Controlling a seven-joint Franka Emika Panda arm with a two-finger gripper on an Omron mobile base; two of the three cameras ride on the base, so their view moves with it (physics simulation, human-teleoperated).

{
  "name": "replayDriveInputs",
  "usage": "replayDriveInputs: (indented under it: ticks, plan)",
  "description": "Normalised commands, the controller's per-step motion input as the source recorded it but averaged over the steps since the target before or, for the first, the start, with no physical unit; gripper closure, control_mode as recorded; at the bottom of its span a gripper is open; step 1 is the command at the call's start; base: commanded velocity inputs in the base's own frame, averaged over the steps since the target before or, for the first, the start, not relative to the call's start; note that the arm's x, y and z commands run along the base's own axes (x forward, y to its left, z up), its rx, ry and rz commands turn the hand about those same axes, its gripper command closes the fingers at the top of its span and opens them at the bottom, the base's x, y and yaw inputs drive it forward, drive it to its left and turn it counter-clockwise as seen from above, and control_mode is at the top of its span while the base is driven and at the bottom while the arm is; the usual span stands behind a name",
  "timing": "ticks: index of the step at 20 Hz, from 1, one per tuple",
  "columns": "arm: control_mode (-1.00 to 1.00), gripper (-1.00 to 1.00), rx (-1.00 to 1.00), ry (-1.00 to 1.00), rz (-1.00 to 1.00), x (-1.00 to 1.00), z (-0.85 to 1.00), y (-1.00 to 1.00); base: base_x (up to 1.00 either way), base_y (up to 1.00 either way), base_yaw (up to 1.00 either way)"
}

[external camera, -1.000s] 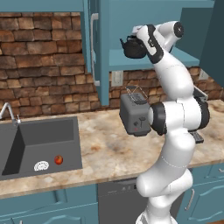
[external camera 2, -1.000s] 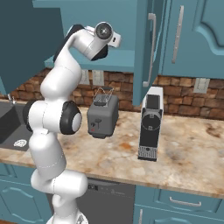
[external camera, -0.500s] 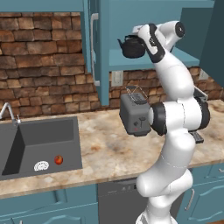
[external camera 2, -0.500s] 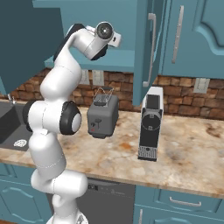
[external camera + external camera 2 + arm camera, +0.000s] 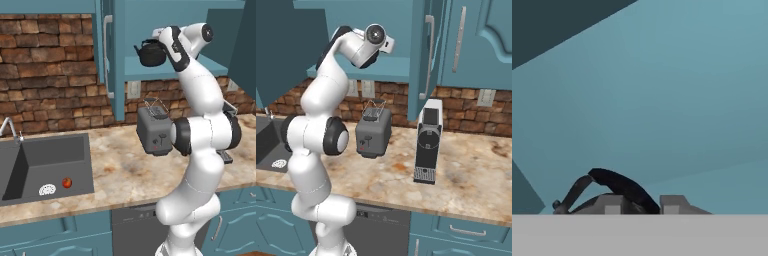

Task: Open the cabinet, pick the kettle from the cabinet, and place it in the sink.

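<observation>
Up on the open shelf of the cabinet (image 5: 150, 75), the gripper (image 5: 162, 47) has just drawn its fingers in around the arched handle of the kettle (image 5: 151, 54) — a second ago they stood wide, and the kettle sat a touch lower. In the hand view the dark handle (image 5: 619, 186) curves right across the fingertips (image 5: 612, 204), so I'd judge it clenched on the kettle, which looks barely off the shelf, if at all.

That means the door is dealt with and the pick is made; what's left is the carry to the sink (image 5: 47, 162), well off to the left and lower.

Below the shelf stands a grey toaster (image 5: 154, 131), directly under the way out — worth clearing. A coffee machine (image 5: 427, 141) stands further right on the counter (image 5: 476, 175). One small object (image 5: 55, 187) already lies in the basin.
</observation>
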Motion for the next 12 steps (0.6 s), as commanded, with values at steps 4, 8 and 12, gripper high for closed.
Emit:
replayDriveInputs:
  ticks: [4, 8, 12]
  plan:
    - [-1.00, 1.00, 0.00, -0.01, 0.00, -0.14, 0.00, 0.15, 0.00, 0.00, 0.00]
    - [-1.00, 1.00, 0.00, -0.01, 0.00, -0.12, 0.00, 0.18, 0.00, 0.00, 0.00]
    - [-1.00, 1.00, 0.00, -0.01, -0.01, -0.11, -0.03, 0.16, 0.00, 0.00, 0.00]
